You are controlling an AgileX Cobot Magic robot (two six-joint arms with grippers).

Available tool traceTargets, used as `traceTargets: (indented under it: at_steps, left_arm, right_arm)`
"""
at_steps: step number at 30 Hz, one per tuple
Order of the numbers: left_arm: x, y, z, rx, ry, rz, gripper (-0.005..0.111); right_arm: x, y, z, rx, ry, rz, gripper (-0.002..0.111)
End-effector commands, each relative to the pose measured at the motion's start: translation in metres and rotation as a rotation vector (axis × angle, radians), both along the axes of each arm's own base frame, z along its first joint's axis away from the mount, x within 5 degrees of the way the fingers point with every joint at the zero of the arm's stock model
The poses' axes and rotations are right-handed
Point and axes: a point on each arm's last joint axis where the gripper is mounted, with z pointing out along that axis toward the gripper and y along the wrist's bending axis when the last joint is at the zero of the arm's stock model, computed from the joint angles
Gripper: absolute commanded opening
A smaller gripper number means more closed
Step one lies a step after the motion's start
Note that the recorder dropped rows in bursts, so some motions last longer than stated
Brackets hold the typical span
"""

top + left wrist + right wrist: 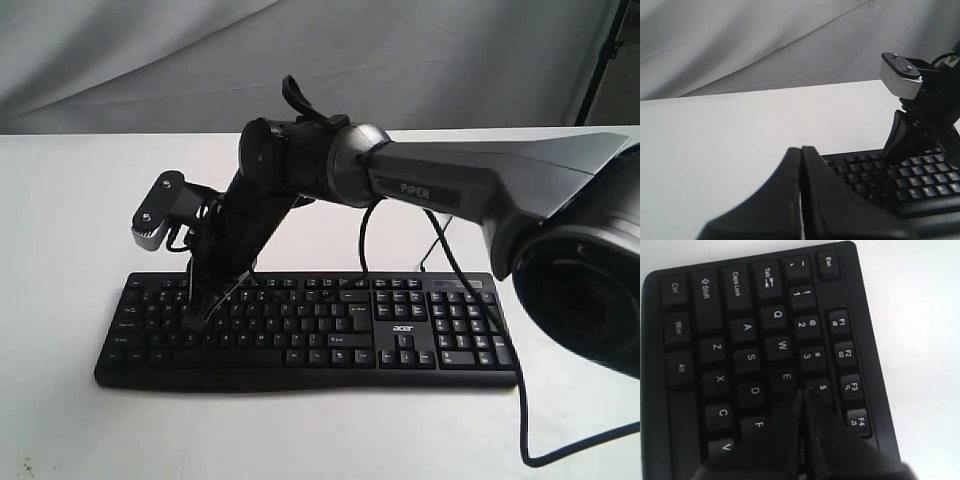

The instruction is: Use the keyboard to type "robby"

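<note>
The black keyboard (300,340) lies flat on the white table, with its number pad and "acer" logo toward the right. My right gripper (196,318) reaches across from the right and slants down onto the left letter block. In the right wrist view this gripper (803,391) is shut, its tips beside the E key (786,376) and over the spot where R lies hidden. My left gripper (801,150) is shut and empty, hovering off the keyboard's left end (920,185). It does not show in the exterior view.
The thin black USB cable (520,420) runs from the keyboard's back edge back behind the right arm. The right arm's grey wrist camera block (158,208) sticks out above the keyboard's left end. A grey cloth backdrop (150,60) hangs behind the white table (60,200).
</note>
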Motion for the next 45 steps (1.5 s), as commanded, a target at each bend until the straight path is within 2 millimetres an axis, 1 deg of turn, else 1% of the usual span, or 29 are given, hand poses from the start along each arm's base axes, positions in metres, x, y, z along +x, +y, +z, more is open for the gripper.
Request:
traceTargets:
  at_steps: [1,14,21,35,41,45]
  left_arm:
    - [0.0,0.0,-0.001,0.001,-0.005,-0.006,0.0]
    - [0.0,0.0,-0.001,0.001,-0.005,-0.006,0.0]
    - [0.0,0.0,-0.001,0.001,-0.005,-0.006,0.0]
    - [0.0,0.0,-0.001,0.001,-0.005,-0.006,0.0]
    - [0.0,0.0,-0.001,0.001,-0.005,-0.006,0.0]
    - [0.0,0.0,-0.001,0.001,-0.005,-0.006,0.0]
  right_arm:
    - [0.004,-0.003,0.001,-0.003,-0.007,-0.002,0.0]
    - [0.003,-0.001,0.0,0.014,-0.014,0.02,0.0]
    - [0.003,0.0,-0.008,0.01,-0.007,0.034,0.0]
    - [0.003,0.0,-0.007,0.017,-0.007,0.042,0.0]
    - [0.001,0.0,-0.018,-0.004,0.022,0.047,0.0]
    - [0.0,0.0,-0.017,-0.008,0.032,0.052,0.0]
